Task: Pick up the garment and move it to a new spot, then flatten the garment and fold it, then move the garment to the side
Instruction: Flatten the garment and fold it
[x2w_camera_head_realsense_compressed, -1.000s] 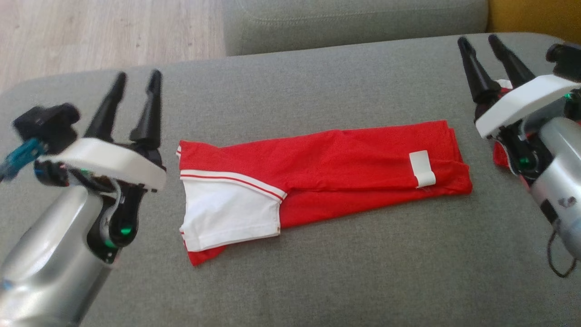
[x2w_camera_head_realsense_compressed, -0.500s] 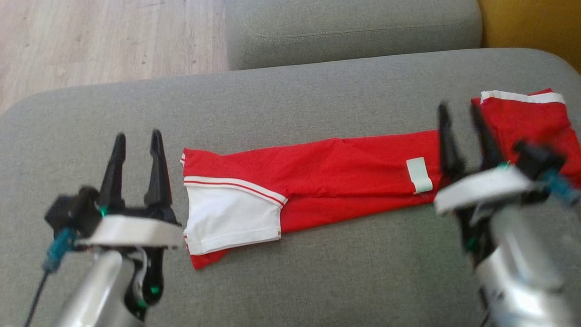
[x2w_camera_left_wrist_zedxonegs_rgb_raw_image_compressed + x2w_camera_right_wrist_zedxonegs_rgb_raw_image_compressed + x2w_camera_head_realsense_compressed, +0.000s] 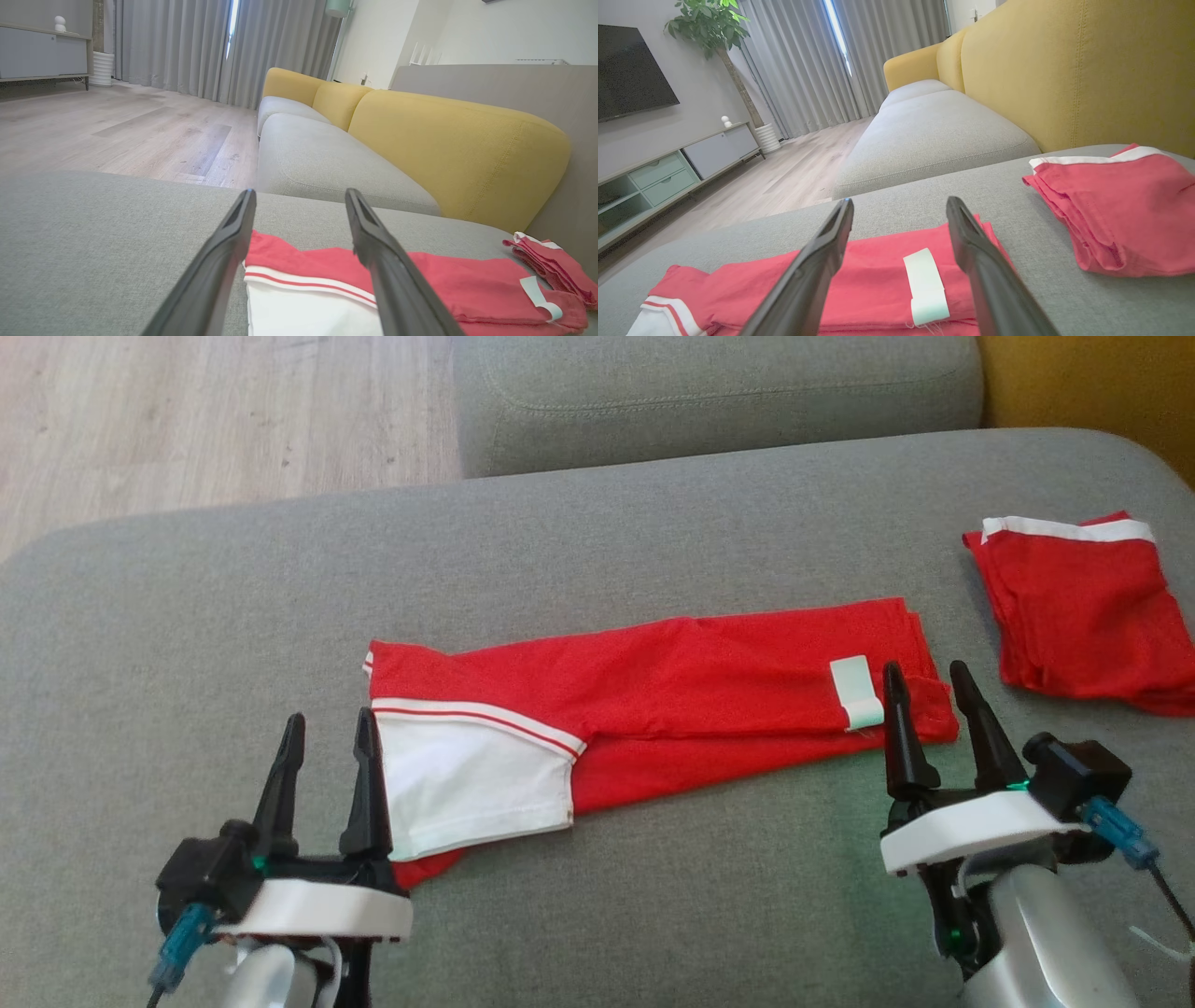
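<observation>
The garment [image 3: 691,691] is a red shirt folded into a long strip, lying flat across the grey cushion [image 3: 653,896]. Its white sleeve [image 3: 467,784] is at the left end and a white tag [image 3: 854,691] near the right end. My left gripper [image 3: 331,717] is open just left of the sleeve, whose edge [image 3: 308,312] shows between its fingers in the left wrist view, gripper [image 3: 300,192]. My right gripper [image 3: 924,667] is open at the right end, with the tag [image 3: 927,284] between its fingers in the right wrist view, gripper [image 3: 900,200]. Neither holds anything.
A second folded red piece [image 3: 1083,607] with a white band lies on the cushion to the right of the garment. Beyond are another grey seat cushion [image 3: 709,392], the yellow backrest [image 3: 1083,383] and the wooden floor [image 3: 205,420] at the far left.
The head view has shifted. Both grippers have come down toward the near edge, staying open; the right one moved in from the far right to the garment's right end, uncovering the second red piece.
</observation>
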